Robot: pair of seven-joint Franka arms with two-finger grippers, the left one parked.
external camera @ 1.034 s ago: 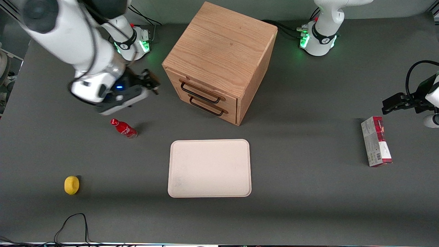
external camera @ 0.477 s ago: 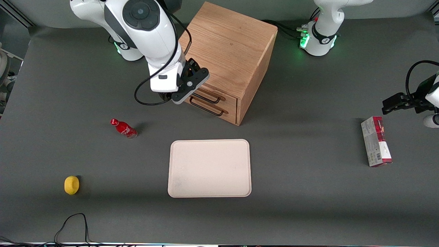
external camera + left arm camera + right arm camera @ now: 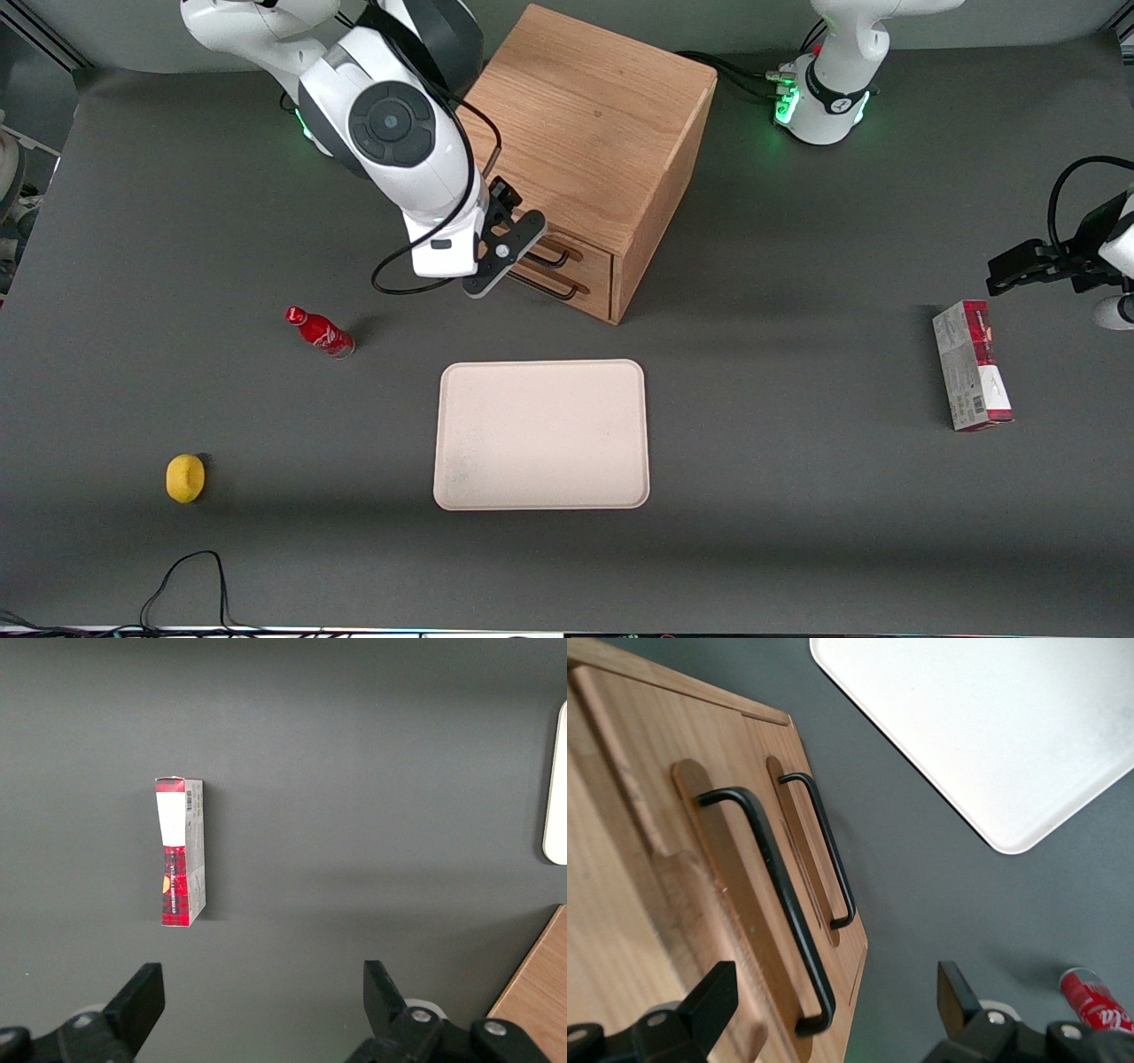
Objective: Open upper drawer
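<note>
The oak cube cabinet [image 3: 585,115] stands at the middle of the table, with two drawers in its front. The upper drawer [image 3: 592,257] is shut; its thin black wire handle [image 3: 775,895] runs along its front [image 3: 656,930]. The matching lower drawer's handle [image 3: 828,850] lies beside it, nearer the tabletop. My gripper [image 3: 516,257] is right in front of the drawers and covers part of both handles in the front view. In the right wrist view my gripper [image 3: 833,997] is open, with one end of the upper handle between its fingers [image 3: 713,1001], not touching it.
A cream tray [image 3: 540,434] lies nearer the front camera than the cabinet and also shows in the right wrist view [image 3: 992,726]. A red bottle [image 3: 319,330] and a yellow fruit [image 3: 185,478] lie toward the working arm's end. A red-and-white box [image 3: 972,377] lies toward the parked arm's end.
My arm has swung from near the red bottle to the cabinet's front, then eased a little lower along the drawers. Both drawers stay shut.
</note>
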